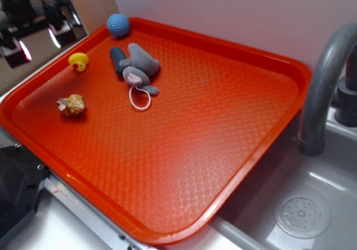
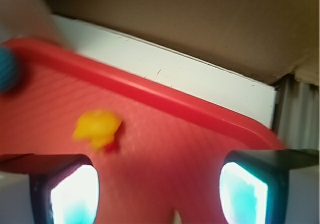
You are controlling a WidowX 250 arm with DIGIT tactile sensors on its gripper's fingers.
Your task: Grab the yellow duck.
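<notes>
The yellow duck (image 1: pixel 78 61) is small and bright yellow with an orange beak, and it rests on the orange-red tray (image 1: pixel 212 144) near the far left rim. In the wrist view the duck (image 2: pixel 97 128) shows as a blurred yellow shape ahead and a little left of centre. My gripper (image 2: pixel 159 189) is open, its two fingers wide apart at the bottom corners with only tray between them. The duck lies beyond the fingertips, untouched. The gripper shows at the top left of the exterior view.
A blue textured ball (image 1: pixel 118 25) sits in the tray's far corner. A grey plush mouse (image 1: pixel 135 66) lies right of the duck, and a tan-gold knobbly lump (image 1: pixel 72 105) lies nearer the front. A grey faucet (image 1: pixel 326 82) and sink (image 1: pixel 304 214) stand to the right.
</notes>
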